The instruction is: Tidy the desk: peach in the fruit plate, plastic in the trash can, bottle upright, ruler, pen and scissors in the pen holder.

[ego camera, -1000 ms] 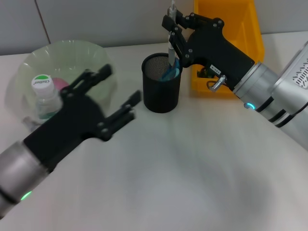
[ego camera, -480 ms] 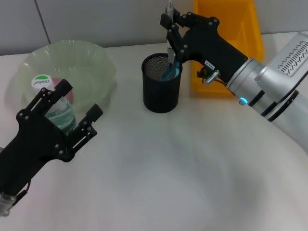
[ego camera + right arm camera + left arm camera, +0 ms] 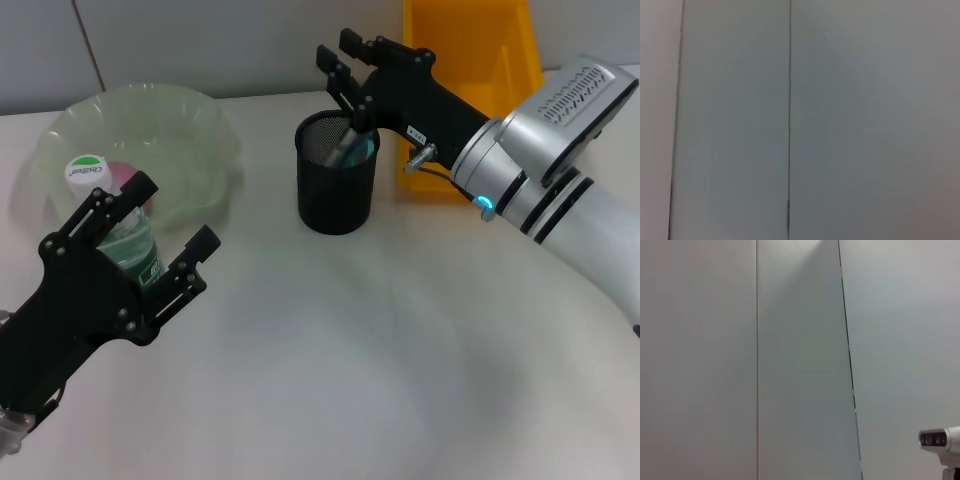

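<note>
Right pincer (image 3: 338,62) released, directly above pen holder (image 3: 337,187); blue-handled contents lean upright just below its fingertips; left pincer (image 3: 135,235) open beside upright bottle (image 3: 108,216).

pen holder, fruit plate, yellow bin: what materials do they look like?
Pen holder: black metal mesh by the look, a fine grid you can see through at the rim. Fruit plate: translucent pale green, rippled rim, probably plastic, possibly glass. Yellow bin: opaque, smooth, moulded walls, likely plastic.
</note>
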You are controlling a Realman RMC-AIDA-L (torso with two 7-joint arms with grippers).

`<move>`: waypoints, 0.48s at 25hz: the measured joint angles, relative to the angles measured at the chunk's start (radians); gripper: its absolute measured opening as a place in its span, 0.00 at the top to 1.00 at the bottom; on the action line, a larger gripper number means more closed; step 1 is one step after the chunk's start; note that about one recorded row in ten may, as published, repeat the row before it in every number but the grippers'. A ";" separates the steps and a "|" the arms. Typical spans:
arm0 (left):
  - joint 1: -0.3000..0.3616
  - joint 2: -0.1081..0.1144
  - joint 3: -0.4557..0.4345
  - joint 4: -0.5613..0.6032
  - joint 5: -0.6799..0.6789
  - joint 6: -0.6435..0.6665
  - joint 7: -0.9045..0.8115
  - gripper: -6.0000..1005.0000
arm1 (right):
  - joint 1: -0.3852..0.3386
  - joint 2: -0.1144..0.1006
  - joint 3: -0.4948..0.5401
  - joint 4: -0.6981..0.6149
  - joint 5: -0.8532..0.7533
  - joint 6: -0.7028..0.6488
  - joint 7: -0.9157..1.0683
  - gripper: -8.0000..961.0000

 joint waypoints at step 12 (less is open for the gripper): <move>-0.035 0.037 -0.016 -0.017 0.103 0.009 -0.049 0.24 | -0.100 -0.012 -0.168 -0.343 -0.157 -0.361 0.564 0.43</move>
